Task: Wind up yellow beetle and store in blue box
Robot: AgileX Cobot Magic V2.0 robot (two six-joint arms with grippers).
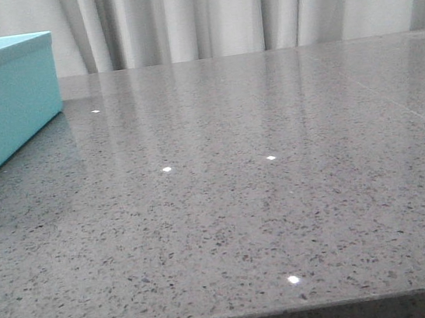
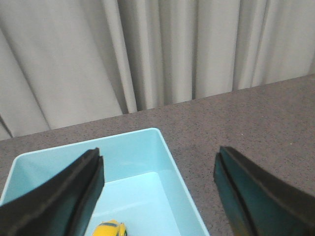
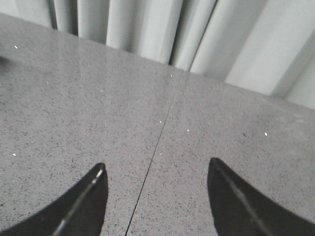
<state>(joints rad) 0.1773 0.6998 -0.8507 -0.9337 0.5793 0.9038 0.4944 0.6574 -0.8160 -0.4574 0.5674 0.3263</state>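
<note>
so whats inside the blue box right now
The yellow beetle lies on the floor of the open blue box, seen between the open left gripper fingers. The picture's edge cuts off the car's rear and the box's near part.

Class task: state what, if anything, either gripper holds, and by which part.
Nothing: left gripper and right gripper are open and empty; yellow beetle lies in the blue box.

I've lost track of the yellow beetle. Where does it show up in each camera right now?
Front view: not visible; only the outer side of the blue box shows, at the left edge.
Left wrist view: the yellow beetle lies inside the open box, at the frame's lower edge.
Right wrist view: not in it.
Shared landmark: the grey speckled table.
</note>
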